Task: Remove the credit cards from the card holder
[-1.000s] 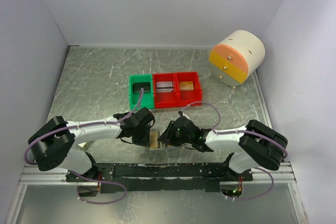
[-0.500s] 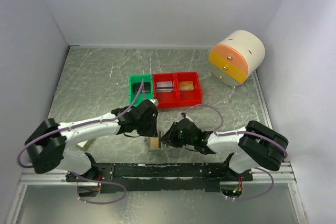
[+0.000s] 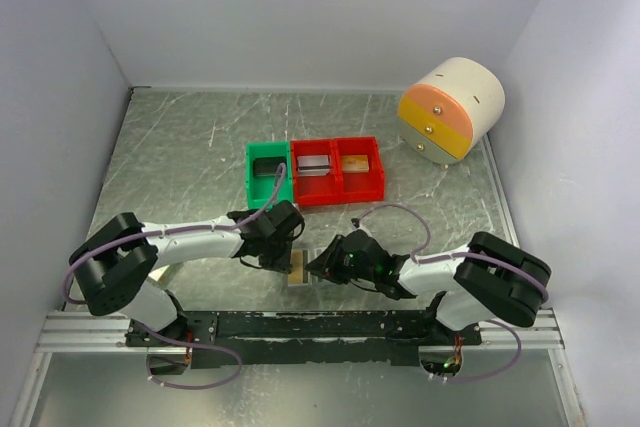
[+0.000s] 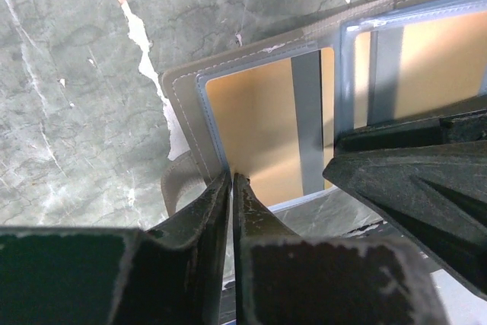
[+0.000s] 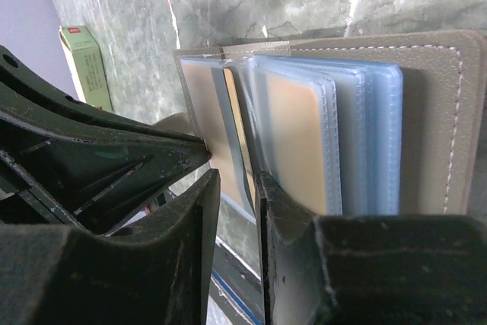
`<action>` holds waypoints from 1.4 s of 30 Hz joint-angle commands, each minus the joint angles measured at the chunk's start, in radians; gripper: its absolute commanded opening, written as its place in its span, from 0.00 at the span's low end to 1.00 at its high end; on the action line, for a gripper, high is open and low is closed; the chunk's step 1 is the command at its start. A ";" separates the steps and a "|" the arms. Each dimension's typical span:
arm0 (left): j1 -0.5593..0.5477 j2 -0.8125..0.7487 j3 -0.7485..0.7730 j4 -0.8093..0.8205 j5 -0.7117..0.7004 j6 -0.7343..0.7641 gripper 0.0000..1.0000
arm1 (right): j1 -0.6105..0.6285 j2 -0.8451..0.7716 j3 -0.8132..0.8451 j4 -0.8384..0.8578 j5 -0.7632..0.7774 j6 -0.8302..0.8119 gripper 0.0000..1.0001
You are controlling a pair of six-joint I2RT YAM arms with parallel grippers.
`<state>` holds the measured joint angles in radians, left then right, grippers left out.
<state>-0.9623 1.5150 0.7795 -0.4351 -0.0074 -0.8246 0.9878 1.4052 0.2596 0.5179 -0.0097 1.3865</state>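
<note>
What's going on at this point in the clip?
Both arms are working on the open card holder near the front edge of the table. The left gripper pinches the edge of one panel, and the right gripper closes on an inner pocket leaf. The orange credit cards visible in it sit inside their pockets.

Both arms are bolted to the black mounting bar [image 3: 320, 325]. The left arm [image 3: 190, 240] and the right arm [image 3: 432, 269] share one build: white tubular links joined by bulky, rounded black joint housings. The largest housings sit close to the bar's two ends. A thin lilac cable [image 3: 395, 207] runs along each arm, arching free of the links away from the bar and looping again just below it. The left gripper [image 3: 292, 255] and the right gripper [image 3: 315, 269] are matte black. Seen close up, their fingers [image 4: 199, 222] are wedge-shaped and finely ribbed, with scuffed, paler edges.
</note>
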 commanded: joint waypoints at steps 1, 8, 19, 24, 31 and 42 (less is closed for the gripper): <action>-0.004 -0.001 -0.044 -0.008 -0.035 -0.004 0.17 | 0.001 0.028 -0.023 -0.020 0.029 0.020 0.26; -0.004 0.004 -0.062 -0.014 -0.040 -0.015 0.15 | 0.001 0.066 -0.039 0.080 0.002 0.034 0.18; -0.004 0.009 -0.059 -0.014 -0.035 -0.013 0.13 | -0.006 0.094 -0.055 0.220 -0.037 0.031 0.00; -0.004 0.016 -0.050 -0.020 -0.040 -0.008 0.13 | -0.008 0.047 -0.034 0.115 -0.014 0.005 0.00; -0.004 0.018 -0.048 -0.016 -0.042 -0.005 0.13 | -0.009 0.009 -0.049 0.078 -0.001 0.007 0.00; -0.004 0.021 -0.045 0.004 -0.019 0.006 0.12 | -0.009 0.054 -0.015 0.086 -0.001 0.008 0.16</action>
<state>-0.9623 1.5021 0.7570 -0.4118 -0.0078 -0.8379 0.9810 1.4284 0.2142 0.6186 -0.0269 1.3998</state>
